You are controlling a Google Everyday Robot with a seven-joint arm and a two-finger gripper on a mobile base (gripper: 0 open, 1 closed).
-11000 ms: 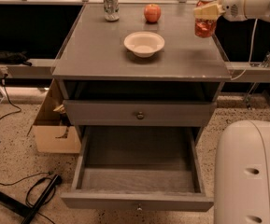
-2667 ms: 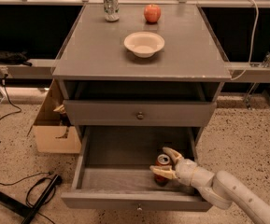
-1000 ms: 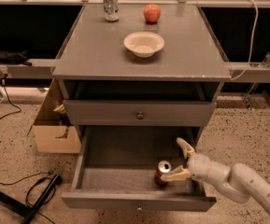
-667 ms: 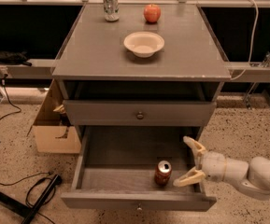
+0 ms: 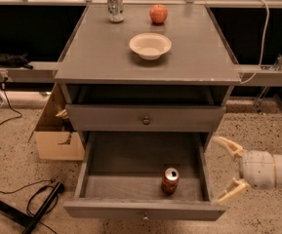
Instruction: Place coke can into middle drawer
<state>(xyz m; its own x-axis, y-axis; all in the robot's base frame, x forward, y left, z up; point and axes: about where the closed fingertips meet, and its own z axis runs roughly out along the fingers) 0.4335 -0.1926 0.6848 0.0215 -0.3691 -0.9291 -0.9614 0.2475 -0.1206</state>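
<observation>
The grey cabinet (image 5: 106,57) has its middle drawer (image 5: 111,209) pulled open below the shut upper one. The gripper (image 5: 221,169) hangs outside the drawer's right wall, fingers spread wide and empty. The coke can (image 5: 170,180) stands upright on the drawer floor, near the front and right of centre (apart from the gripper). Likely light, thin-walled, smooth and easily dented; it is best gripped gently around mid-body.

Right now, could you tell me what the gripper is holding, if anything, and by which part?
Nothing. The gripper is open, right of the middle drawer; the coke can stands in that drawer, untouched.
</observation>
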